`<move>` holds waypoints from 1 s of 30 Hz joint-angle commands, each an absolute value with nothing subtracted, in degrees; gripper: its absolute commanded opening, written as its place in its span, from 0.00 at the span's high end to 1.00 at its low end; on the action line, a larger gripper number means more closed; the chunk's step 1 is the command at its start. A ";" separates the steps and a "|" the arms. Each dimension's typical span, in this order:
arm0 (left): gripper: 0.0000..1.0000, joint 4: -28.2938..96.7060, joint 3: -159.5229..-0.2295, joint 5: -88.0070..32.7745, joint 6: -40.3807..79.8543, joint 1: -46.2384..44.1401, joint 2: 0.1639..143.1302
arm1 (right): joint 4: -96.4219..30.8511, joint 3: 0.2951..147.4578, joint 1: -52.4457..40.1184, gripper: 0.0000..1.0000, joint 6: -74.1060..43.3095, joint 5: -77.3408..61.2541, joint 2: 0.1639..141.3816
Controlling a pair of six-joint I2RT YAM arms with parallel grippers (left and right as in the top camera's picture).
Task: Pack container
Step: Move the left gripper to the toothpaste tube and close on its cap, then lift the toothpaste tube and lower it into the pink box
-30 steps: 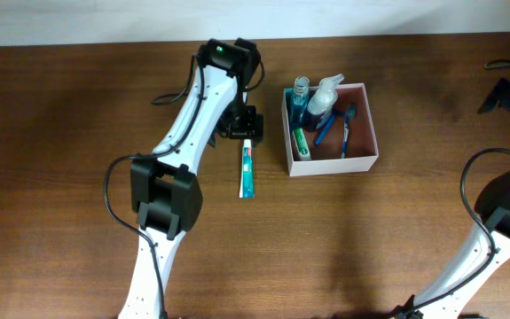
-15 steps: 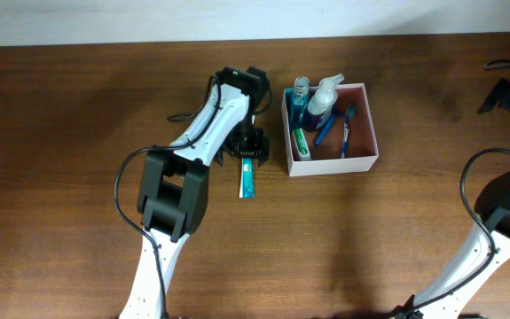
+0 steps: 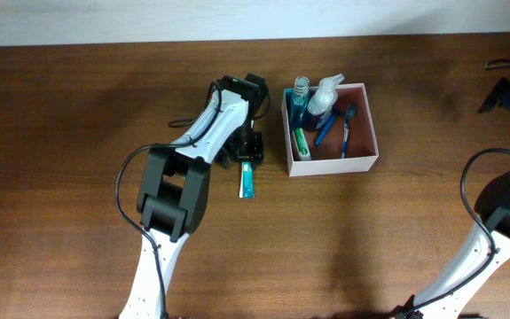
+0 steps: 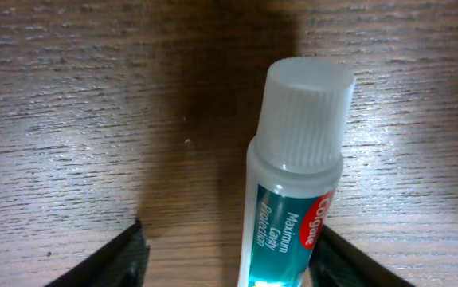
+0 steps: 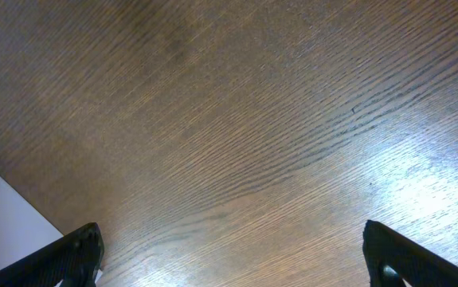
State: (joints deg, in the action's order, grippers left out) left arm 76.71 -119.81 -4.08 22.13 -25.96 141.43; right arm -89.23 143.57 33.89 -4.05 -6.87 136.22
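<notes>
The left gripper is seen spread wide astride the toothpaste tube, nothing clamped. At its 3 o'clock, just beside it, the container is found on the table, with bottles and toothbrushes inside. Far right, the right gripper is held parted, grasping nothing.

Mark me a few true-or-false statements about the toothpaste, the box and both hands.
1. The toothpaste tube lies on the table, outside the container. True.
2. The left hand is shut on the tube. False: its fingers stand open either side of the cap end.
3. The container is empty. False: it holds a blue bottle, a pump bottle and toothbrushes.
4. The right hand is open above the table. True.
5. The tube's cap is off. False: the white ribbed cap is on.
</notes>
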 commanded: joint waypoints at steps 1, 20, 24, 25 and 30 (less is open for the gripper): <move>0.44 75.83 -118.78 -4.73 22.26 -25.89 140.77 | -89.06 143.46 34.15 0.01 -3.88 -6.17 135.41; 0.94 75.72 -119.48 -4.73 20.23 -25.82 140.75 | -89.06 143.46 34.15 0.01 -3.88 -6.17 135.41; 0.94 77.36 -122.43 -3.07 19.16 -25.76 140.09 | -89.06 143.46 34.15 0.01 -3.90 -6.17 135.41; 0.93 78.06 -123.68 -1.87 19.16 -25.71 139.79 | -89.06 143.46 34.15 0.01 -3.88 -6.17 135.41; 0.88 82.24 -134.96 4.23 19.14 -25.17 138.61 | -89.08 143.46 34.15 0.01 -3.88 -6.17 135.41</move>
